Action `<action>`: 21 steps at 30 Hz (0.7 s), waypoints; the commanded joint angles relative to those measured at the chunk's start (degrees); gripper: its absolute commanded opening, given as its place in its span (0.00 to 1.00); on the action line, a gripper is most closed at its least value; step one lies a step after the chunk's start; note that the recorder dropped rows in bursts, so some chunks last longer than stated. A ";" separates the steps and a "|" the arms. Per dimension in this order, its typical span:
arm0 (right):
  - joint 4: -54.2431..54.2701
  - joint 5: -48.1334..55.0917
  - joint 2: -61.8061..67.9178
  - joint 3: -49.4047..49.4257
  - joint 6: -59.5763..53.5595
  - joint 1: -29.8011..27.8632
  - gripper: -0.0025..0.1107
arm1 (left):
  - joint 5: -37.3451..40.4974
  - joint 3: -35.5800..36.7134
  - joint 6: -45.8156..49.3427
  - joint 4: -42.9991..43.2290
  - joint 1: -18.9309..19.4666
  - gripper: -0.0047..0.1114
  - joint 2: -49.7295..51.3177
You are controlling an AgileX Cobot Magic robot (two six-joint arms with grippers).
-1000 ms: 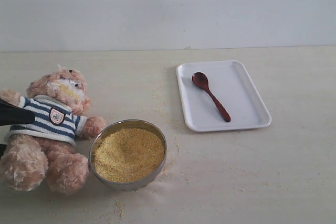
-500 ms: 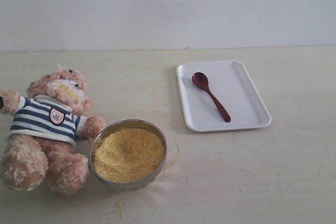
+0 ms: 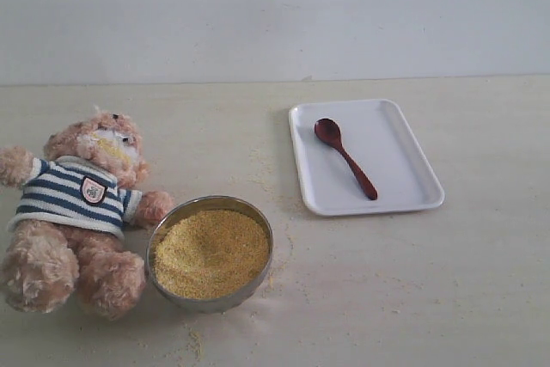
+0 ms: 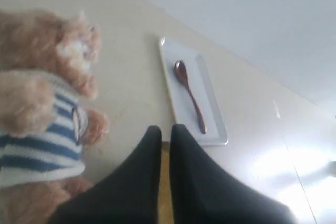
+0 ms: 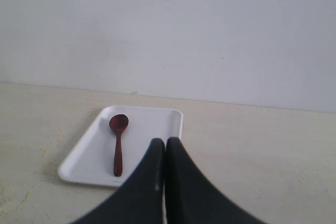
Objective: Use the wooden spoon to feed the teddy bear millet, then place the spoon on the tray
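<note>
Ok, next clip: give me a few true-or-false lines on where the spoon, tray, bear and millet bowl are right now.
1. Millet fills the metal bowl. True.
2. The spoon lies on the tray. True.
3. The spoon is heaped with millet. False: it looks empty.
4. The bear sits beside the metal bowl. True.
5. The tray touches the metal bowl. False: bare table separates them.
6. The bear lies on the tray. False: it sits on the table, well apart from the tray.
</note>
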 commanded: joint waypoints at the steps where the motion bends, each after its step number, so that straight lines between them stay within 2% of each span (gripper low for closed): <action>1: -0.56 -0.35 -0.32 0.21 0.00 -0.29 0.02 | 1.09 0.32 0.14 -2.13 0.10 0.08 -9.69; 9: -0.56 -0.35 -0.32 0.21 0.00 -0.29 0.02 | 1.09 0.32 0.24 -2.24 0.10 0.08 -22.22; 18: -0.56 -0.35 -0.32 0.21 0.00 -0.29 0.02 | 1.09 0.32 0.24 -2.24 -0.03 0.08 -26.29; 21: -0.56 -0.35 -0.32 0.21 0.00 -0.29 0.02 | 0.44 0.32 0.38 -2.05 -2.82 0.08 -28.93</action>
